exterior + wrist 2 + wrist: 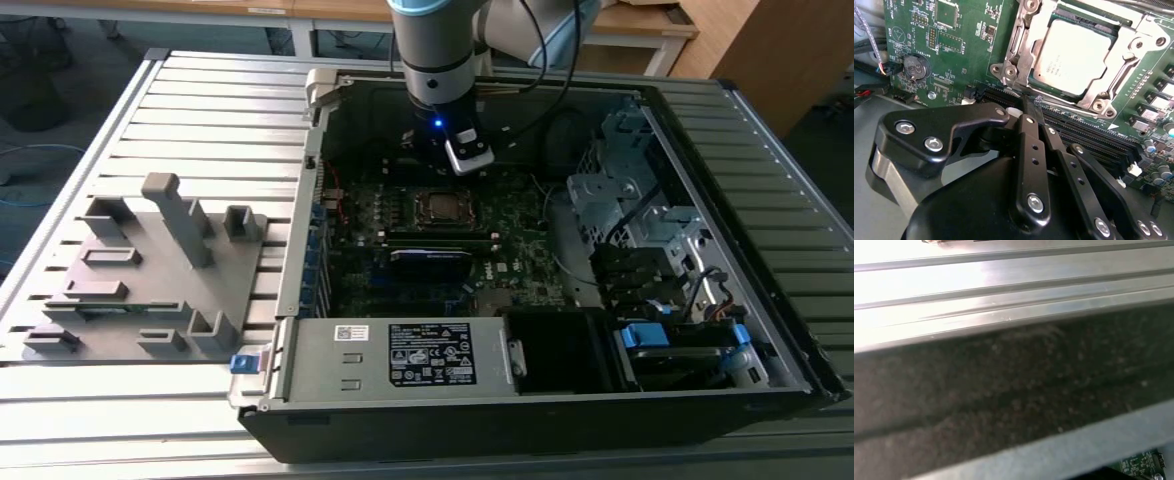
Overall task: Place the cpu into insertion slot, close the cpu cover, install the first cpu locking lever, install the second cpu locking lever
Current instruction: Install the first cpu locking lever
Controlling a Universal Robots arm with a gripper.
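The arm (438,40) enters at the top of the exterior view, its last grey link pointing almost straight down. Below it the black wrist (434,108) carries a small blue light (437,124), lit, and a white-and-black camera module (469,153) juts out toward the exterior view's right. In the second wrist view the gripper (1030,106) points away from the lens. Its black linkage bars (1074,170) are folded inward and its two fingers (1030,145) lie side by side, tips together with no gap showing.
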